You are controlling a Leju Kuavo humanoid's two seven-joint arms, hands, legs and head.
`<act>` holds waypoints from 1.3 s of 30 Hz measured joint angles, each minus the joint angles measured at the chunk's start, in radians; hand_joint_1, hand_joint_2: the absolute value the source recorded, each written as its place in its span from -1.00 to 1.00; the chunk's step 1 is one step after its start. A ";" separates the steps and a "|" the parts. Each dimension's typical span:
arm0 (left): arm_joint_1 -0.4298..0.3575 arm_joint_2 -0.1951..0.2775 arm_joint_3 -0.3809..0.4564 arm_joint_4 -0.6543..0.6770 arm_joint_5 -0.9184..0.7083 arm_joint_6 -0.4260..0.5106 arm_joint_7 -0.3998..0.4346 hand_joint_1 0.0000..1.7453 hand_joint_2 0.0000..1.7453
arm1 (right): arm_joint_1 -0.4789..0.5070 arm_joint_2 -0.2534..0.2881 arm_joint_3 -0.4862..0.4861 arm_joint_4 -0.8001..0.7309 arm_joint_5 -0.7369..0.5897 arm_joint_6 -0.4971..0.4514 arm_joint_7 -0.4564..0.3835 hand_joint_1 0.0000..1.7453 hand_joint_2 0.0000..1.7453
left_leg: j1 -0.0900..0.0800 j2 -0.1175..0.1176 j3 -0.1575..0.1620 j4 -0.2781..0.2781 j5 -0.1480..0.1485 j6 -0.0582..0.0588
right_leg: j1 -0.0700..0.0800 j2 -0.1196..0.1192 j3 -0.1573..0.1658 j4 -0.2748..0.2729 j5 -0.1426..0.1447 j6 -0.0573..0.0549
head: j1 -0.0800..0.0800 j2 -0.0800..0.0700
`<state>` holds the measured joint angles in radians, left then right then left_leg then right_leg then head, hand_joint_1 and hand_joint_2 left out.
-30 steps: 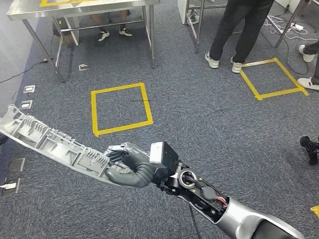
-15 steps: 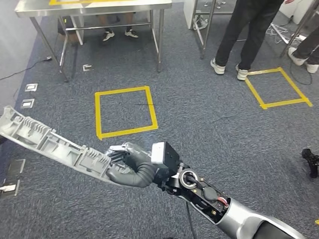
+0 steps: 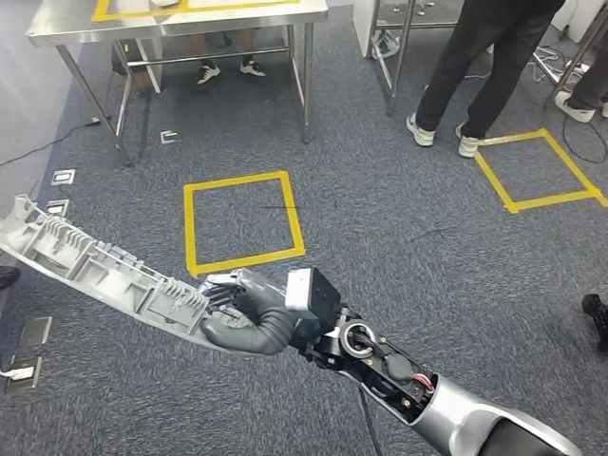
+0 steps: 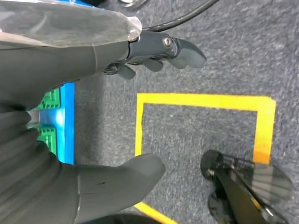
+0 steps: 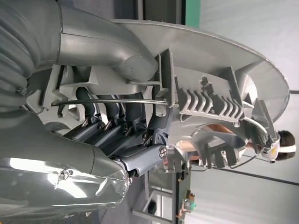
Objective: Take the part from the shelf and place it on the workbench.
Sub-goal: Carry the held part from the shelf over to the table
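A long grey ribbed plastic part (image 3: pixel 93 266) is carried above the carpet, reaching out to the left in the head view. My right hand (image 3: pixel 247 313) grips its near end, thumb below and fingers curled over the ribs. Up close, the right hand (image 5: pixel 105 135) has its fingers wrapped into the part (image 5: pixel 218 79). The steel workbench (image 3: pixel 180 19), marked with yellow tape, stands ahead at the far left. My left hand (image 4: pixel 105 56) hangs over the floor with its fingers apart and nothing in it.
A yellow tape square (image 3: pixel 243 220) lies on the carpet between me and the workbench, another (image 3: pixel 541 171) at the right. A person's legs (image 3: pixel 487 66) stand at the back right beside a second table's legs (image 3: pixel 394 47). Floor sockets (image 3: pixel 32 331) lie at the left.
The whole picture has shifted as the camera moved: workbench and tape squares sit lower and nearer. My right hand keeps the same hold on the part.
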<state>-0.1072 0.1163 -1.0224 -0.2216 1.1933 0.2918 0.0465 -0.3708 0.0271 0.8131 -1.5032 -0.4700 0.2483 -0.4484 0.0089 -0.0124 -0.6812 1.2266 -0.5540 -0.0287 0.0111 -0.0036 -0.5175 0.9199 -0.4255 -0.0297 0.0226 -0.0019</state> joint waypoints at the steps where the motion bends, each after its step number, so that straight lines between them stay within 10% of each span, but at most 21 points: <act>1: 0.001 0.001 0.000 0.000 -0.001 0.000 0.000 -1.00 1.00 | 0.001 0.000 0.000 0.000 0.000 0.000 0.000 1.00 1.00 | 0.005 0.001 -0.025 0.018 -0.001 -0.005 | -0.003 0.001 0.006 0.000 -0.006 0.002 | -0.001 0.000; 6: 0.002 0.004 -0.001 0.000 -0.012 -0.001 -0.001 -1.00 1.00 | 0.002 0.000 0.000 0.001 0.000 -0.006 0.001 1.00 1.00 | 0.029 0.012 0.043 -0.248 0.171 -0.021 | -0.013 0.006 0.035 0.015 -0.050 0.034 | -0.016 0.000; 11: 0.001 0.004 -0.001 0.000 -0.012 -0.002 -0.001 -1.00 1.00 | 0.005 -0.001 -0.001 -0.001 -0.001 -0.020 -0.001 1.00 1.00 | 0.023 0.008 0.068 -0.273 0.168 0.021 | -0.018 0.006 0.036 0.058 -0.085 0.064 | -0.005 0.000; 16: 0.001 0.004 -0.001 0.000 -0.005 0.000 0.001 -1.00 1.00 | 0.010 -0.005 -0.001 -0.001 -0.003 -0.022 -0.004 1.00 1.00 | 0.011 0.005 0.102 -0.274 0.140 0.041 | -0.021 0.006 -0.137 0.336 -0.187 0.070 | 0.020 0.000; 22: 0.000 0.000 -0.001 0.000 -0.002 0.002 0.005 -1.00 1.00 | 0.016 -0.005 -0.001 0.000 -0.013 -0.023 -0.006 1.00 1.00 | 0.004 -0.005 0.156 -0.276 0.099 0.028 | -0.006 0.005 -0.079 0.058 0.004 0.038 | 0.027 0.000; 27: -0.002 0.000 -0.001 0.000 -0.004 0.002 0.005 -1.00 1.00 | 0.016 -0.005 -0.001 -0.002 -0.016 -0.024 -0.007 1.00 1.00 | 0.005 0.001 0.143 -0.211 0.060 0.006 | -0.007 0.005 -0.038 0.033 0.004 0.012 | 0.014 0.000; 31: -0.001 0.000 -0.001 0.000 -0.008 0.002 0.005 -1.00 1.00 | 0.017 -0.005 -0.002 -0.001 -0.017 -0.030 -0.007 1.00 1.00 | 0.007 0.004 -0.003 0.007 -0.013 -0.005 | -0.006 0.005 -0.022 0.031 -0.011 0.004 | -0.003 0.000; 35: 0.002 0.002 -0.001 0.000 -0.008 0.002 0.005 -1.00 1.00 | 0.020 -0.005 -0.002 0.000 -0.017 -0.032 -0.006 1.00 1.00 | 0.008 0.006 0.035 -0.173 0.130 -0.004 | -0.007 0.011 0.015 0.032 -0.042 0.012 | -0.012 0.000; 39: -0.001 0.002 -0.001 0.000 -0.006 0.001 0.005 -1.00 1.00 | 0.021 -0.005 -0.002 -0.001 -0.017 -0.033 -0.007 1.00 1.00 | 0.000 0.007 0.073 -0.271 0.152 0.022 | -0.003 0.011 0.028 0.035 -0.062 0.034 | -0.016 0.000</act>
<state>-0.1079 0.1183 -1.0235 -0.2216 1.1872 0.2926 0.0512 -0.3495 0.0217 0.8107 -1.5039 -0.4868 0.2158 -0.4550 0.0094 -0.0056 -0.6082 0.9555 -0.4019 -0.0064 0.0081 0.0077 -0.4897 0.9550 -0.4878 0.0040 0.0061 -0.0019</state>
